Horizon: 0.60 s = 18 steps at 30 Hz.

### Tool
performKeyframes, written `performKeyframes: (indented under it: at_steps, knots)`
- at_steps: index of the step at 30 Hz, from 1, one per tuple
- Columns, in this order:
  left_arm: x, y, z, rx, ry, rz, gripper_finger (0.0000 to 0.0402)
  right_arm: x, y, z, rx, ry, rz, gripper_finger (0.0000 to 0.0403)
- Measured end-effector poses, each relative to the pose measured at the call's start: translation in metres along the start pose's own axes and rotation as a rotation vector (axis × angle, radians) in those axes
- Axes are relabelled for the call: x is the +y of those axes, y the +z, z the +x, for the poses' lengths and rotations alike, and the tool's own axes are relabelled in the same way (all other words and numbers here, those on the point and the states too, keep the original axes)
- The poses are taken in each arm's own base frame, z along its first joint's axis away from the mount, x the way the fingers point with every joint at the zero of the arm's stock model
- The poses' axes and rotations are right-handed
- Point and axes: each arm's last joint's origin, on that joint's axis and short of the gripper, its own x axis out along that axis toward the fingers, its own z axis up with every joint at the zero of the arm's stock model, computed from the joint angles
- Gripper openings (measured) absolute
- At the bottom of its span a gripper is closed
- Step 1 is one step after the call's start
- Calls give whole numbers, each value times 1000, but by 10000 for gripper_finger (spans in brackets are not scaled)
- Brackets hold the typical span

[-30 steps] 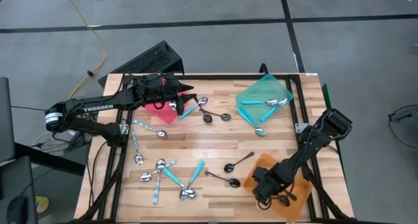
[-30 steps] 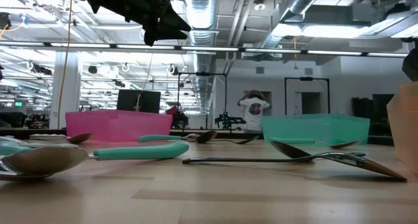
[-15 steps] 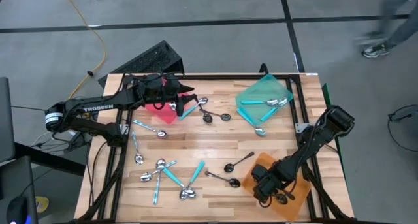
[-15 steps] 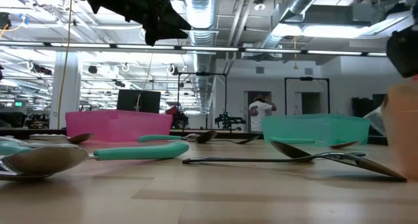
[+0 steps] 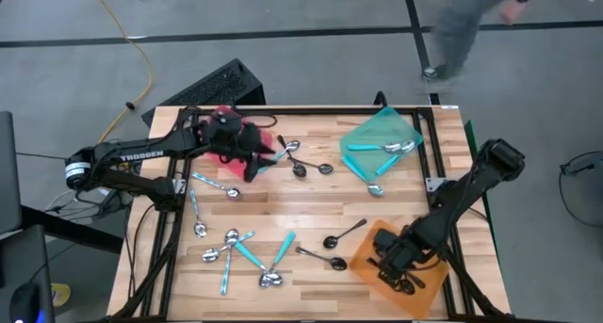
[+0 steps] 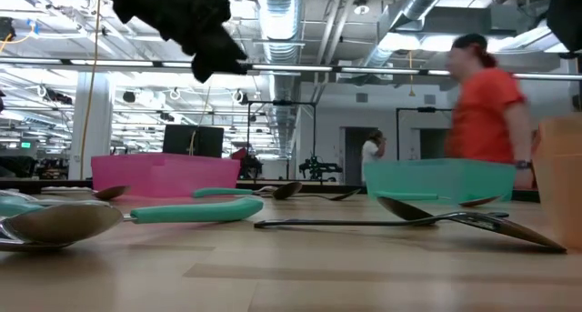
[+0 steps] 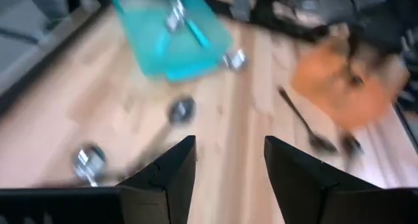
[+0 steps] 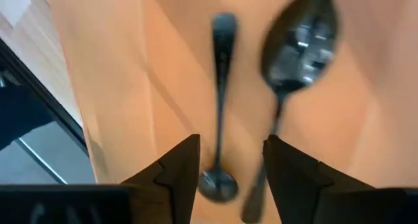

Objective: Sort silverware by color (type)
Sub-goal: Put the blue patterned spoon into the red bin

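While parted, right fingers (image 8: 176, 175) flank black spoons (image 8: 297, 48).

Spoons lie flat across the worktop (image 5: 311, 205). A cluster of silver and teal-handled spoons (image 5: 247, 252) sits at seven o'clock. Two black spoons (image 5: 334, 250) lie near five o'clock, two more (image 8: 261, 100) in the orange tray (image 5: 419, 285). Teal-handled ones (image 5: 382, 149) rest in the teal tray (image 5: 363, 130) at one o'clock.

red tray (image 5: 226, 116) (perhaps mostly) arm-hidden
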Motion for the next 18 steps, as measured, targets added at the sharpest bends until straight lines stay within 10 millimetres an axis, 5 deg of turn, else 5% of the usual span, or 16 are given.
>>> performKeyframes:
  at_steps: [10, 18]
  knots:
    - [-16, -41, -4, 417, -71, 114, 165, -19, 1, -17, -77, -114, 20, 188]
    - [-32, -54, -6, 549, -79, 188, 165, -21, 7, -17, -87, -128, -24, 188]
